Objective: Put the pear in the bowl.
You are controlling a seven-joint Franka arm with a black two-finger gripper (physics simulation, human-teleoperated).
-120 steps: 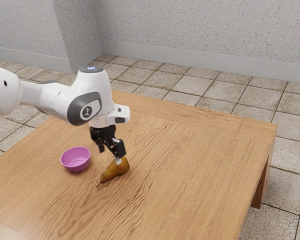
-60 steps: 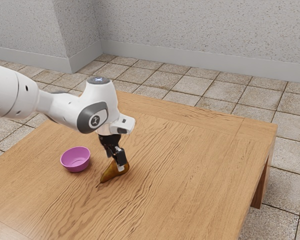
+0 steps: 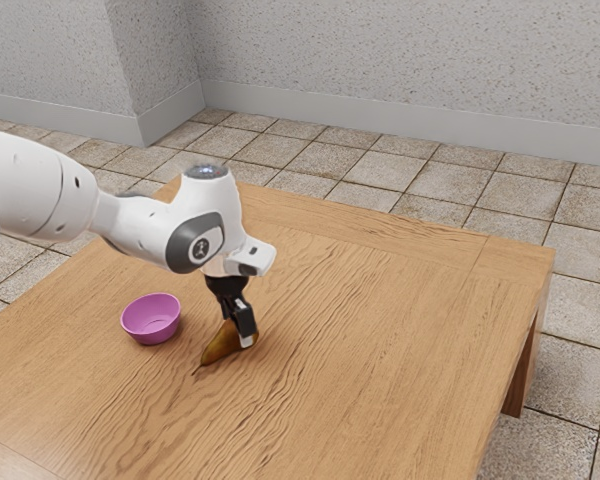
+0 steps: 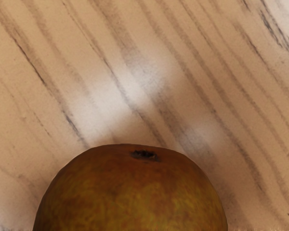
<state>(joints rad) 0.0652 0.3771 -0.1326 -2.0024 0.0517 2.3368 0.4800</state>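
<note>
Mottled pear (image 4: pixel 130 197); round bowl (image 3: pixel 151 324)

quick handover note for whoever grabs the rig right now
Gripper: down at the pear's thick end; whether it has a grip, I can't tell.
Pear: on its side on the table.
Pink bowl: upright on the table, toward the exterior view's left from the pear.
Done: gripper brought to the pear.
Left: make sure of the grip, lift, carry to the bowl, set it in, let go.

A wooden table (image 3: pixel 400 350) stands on floor tiles (image 3: pixel 580 250); beyond its far edge, a baseboard (image 3: pixel 380 118) runs below a speckled wall (image 3: pixel 400 50).
</note>
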